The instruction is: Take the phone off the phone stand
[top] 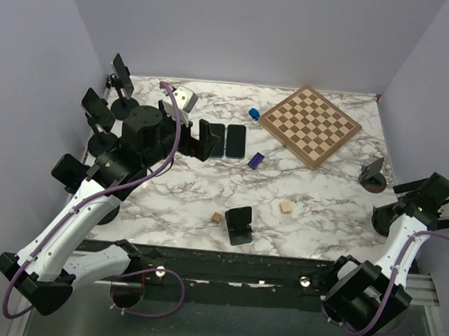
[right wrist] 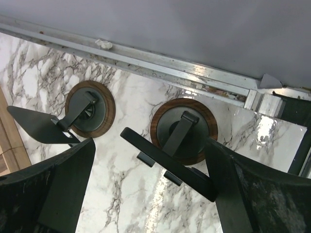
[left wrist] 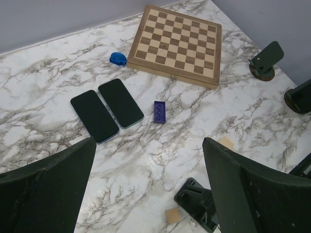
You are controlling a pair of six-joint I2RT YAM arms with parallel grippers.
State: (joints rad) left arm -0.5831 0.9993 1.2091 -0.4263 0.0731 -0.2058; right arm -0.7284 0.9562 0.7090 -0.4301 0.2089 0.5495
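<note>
Top view first: the left hand hangs over the middle of the table. It's released, spread wide, right next to two phones lying flat side by side, screens up. So those two aren't on any stand. A row of tall phone stands along the left edge carries dark slabs. I can't tell if those are phones or just the stands' own plates. A small black stand sits near the front edge, empty as far as I can see. The right arm is off at the right edge.

Left wrist view: both fingers frame the shot with nothing between them. The phones are up ahead on the marble, edge to edge or very nearly. A purple brick sits just beside them and the chessboard is beyond.

Right wrist view: the right hand is spread wide too and gripping nothing. It hovers above two round-based stands, one cradle bare, the one between the fingers holding a dark phone.

Handling-wise, my guess: a phone is a stiff, slick glass slab. It's light enough for one hand but easy to squirt out of a pinch, and not something you want to drop. I'd pinch across the narrow width on the long side edges, around mid-body and off the screen. Then lift up clear of the cradle lip before pulling away.
</note>
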